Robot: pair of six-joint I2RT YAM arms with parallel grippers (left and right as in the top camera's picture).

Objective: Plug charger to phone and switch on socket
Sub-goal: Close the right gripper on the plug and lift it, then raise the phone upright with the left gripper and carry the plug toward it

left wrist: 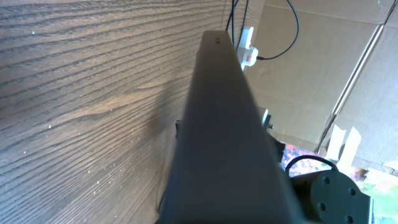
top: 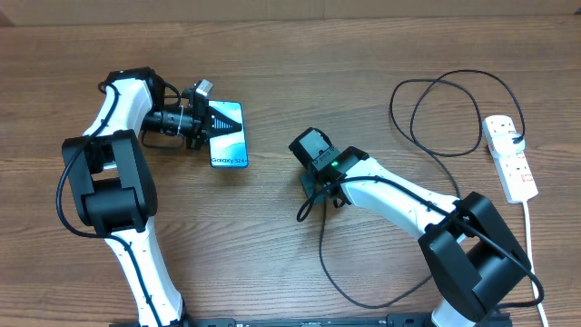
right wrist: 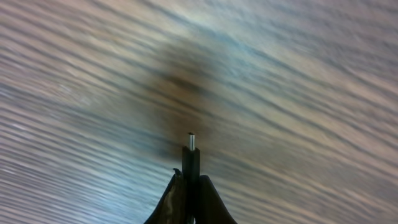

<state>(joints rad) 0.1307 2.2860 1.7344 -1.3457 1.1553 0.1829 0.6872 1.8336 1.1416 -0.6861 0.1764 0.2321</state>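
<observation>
On wood-grain table (top: 290, 54) | left jaws clamp phone (top: 231, 145) | right jaws pinch charger (right wrist: 191, 162) tip | tan panels (left wrist: 311, 74) beyond

Overhead straight down on whole table (top: 272, 54), left wrist tight along phone (left wrist: 224, 137) toward power strip (left wrist: 247, 53), also seen overhead, right wrist close over wood behind charger tip (right wrist: 192, 149)

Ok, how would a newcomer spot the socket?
In the overhead view, start at the far right edge of the wooden table. The socket lies there, just right of the black loops of the charger. It is the only white elongated strip, with small red switches.
</observation>
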